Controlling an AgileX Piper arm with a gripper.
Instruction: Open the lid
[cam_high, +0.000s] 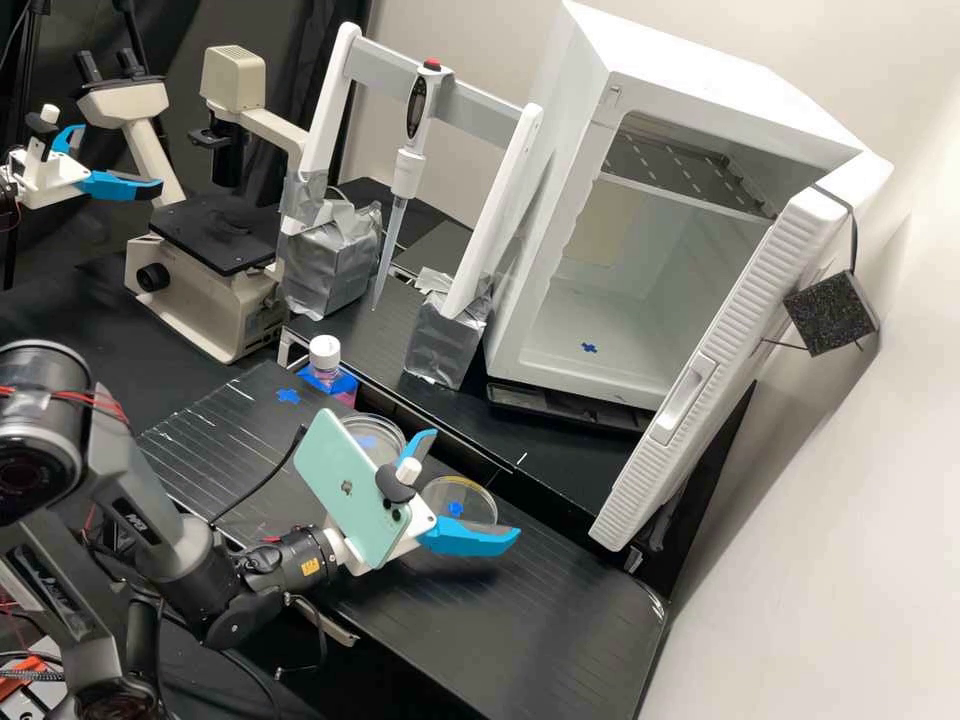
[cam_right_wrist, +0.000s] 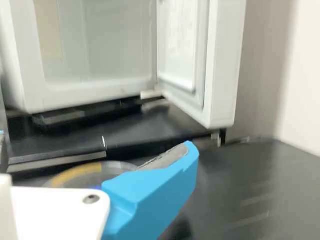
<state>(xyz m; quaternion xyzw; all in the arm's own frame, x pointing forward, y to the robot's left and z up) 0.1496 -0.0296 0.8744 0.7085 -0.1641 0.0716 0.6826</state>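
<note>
High view, my white gripper (cam_high: 477, 484) with smooth curved blue fingers spread wide, a clear round petri dish (cam_high: 478, 500) near them, black lined benchtop (cam_high: 565, 610) beneath.

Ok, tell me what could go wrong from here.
The open gripper looks close to the yellow-rimmed dish; a finger could knock it. The clear dish sits near the other finger, so a sideways swing might catch it. Both dishes look low and smooth, so a lid could slip.
</note>
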